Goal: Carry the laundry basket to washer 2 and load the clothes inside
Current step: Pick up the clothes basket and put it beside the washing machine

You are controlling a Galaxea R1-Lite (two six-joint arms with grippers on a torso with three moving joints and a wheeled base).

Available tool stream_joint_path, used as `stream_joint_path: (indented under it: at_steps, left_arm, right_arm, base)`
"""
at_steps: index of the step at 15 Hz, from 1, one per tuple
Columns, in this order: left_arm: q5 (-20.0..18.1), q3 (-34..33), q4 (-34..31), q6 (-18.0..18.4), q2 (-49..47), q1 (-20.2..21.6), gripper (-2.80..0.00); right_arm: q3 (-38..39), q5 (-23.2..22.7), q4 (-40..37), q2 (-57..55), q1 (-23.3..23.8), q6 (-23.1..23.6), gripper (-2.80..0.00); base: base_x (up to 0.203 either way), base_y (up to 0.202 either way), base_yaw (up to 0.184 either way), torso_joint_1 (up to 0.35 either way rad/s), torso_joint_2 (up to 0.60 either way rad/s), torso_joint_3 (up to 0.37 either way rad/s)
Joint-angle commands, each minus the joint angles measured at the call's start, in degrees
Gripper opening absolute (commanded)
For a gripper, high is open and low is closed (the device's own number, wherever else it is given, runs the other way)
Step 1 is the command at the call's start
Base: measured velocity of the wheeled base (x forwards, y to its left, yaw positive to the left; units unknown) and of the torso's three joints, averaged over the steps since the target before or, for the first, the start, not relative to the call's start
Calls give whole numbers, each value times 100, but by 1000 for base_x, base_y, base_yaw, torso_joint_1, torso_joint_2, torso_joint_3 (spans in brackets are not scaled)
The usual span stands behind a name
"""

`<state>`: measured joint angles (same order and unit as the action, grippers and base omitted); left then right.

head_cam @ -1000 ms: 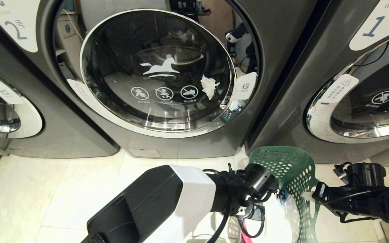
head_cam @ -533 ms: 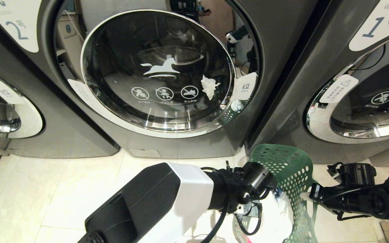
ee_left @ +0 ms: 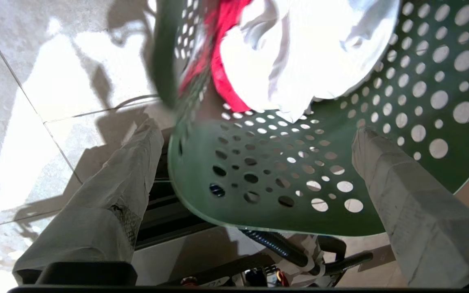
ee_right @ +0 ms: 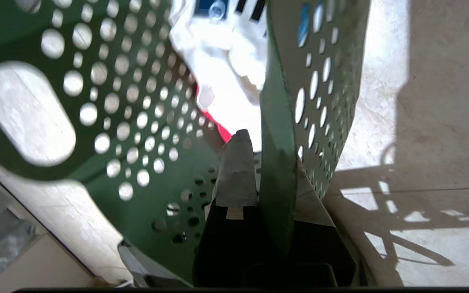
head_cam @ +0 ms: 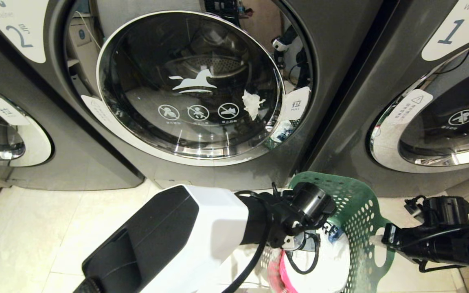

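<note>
Looking down from the head camera, you see the laundry basket (head_cam: 356, 219) low at the right, on the tiled floor (head_cam: 55, 228) between your two grippers and just in front of the gap between washer 2 (head_cam: 202, 162) and the neighbouring washer 1 (head_cam: 381, 81). Your right gripper (ee_right: 265, 158) is clamped on the basket's green rim, one taped finger inside the wall and one outside, with the clothes (ee_right: 234, 61) just beyond its tips inside the basket. Your left gripper (ee_left: 255, 142) stands wide open, its two padded fingers (ee_left: 132, 162) straddling a perforated corner of the basket without pinching it. The white garment (ee_left: 312, 49) and the pink-red garment (ee_left: 222, 69) lie just ahead of the left gripper, inside the basket. The round glass door (head_cam: 189, 81) of washer 2 stands above and ahead of both grippers.
</note>
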<state>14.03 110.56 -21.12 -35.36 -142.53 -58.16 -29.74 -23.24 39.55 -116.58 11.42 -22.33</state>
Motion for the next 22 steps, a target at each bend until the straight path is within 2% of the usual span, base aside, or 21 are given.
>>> stream_joint_path:
  at_steps: [1, 5, 10, 12, 14, 17, 19, 22]
  left_arm:
    - [12, 1, -15, -23, 76, -2, 0]
    - [12, 1, -15, -32, 94, -2, 0]
    - [3, 1, -6, -23, 102, 4, 0]
    - [-6, 1, 2, -29, 95, 7, 0]
    - [-23, 1, 14, -32, 77, 18, 0]
    - [-23, 1, 20, -32, 67, 39, 0]
    - [-32, 1, 29, -27, 59, 59, 0]
    - [-32, 1, 64, -32, 50, 51, 0]
  right_arm:
    - [89, 89, -142, 366, 58, 253, -280]
    - [-259, 278, -111, -402, 95, 326, -280]
    - [-1568, 307, -192, -1299, 141, 378, -280]
    - [-2073, 320, -633, -1324, 194, 376, -280]
    - [-2448, 609, -947, -1283, 219, 377, -280]
    - [-2636, 700, -1011, -1334, 372, 386, -280]
    - [-2925, 707, -1429, -1334, 494, 407, -280]
    - [-2972, 724, -1670, -1289, 519, 742, -280]
  base:
    - [0, 0, 0, 0, 0, 0]
    - [0, 0, 0, 0, 0, 0]
    - [0, 0, 0, 0, 0, 0]
    - [0, 0, 0, 0, 0, 0]
    - [0, 0, 0, 0, 0, 0]
    - [0, 0, 0, 0, 0, 0]
    - [0, 0, 0, 0, 0, 0]
    - [0, 0, 0, 0, 0, 0]
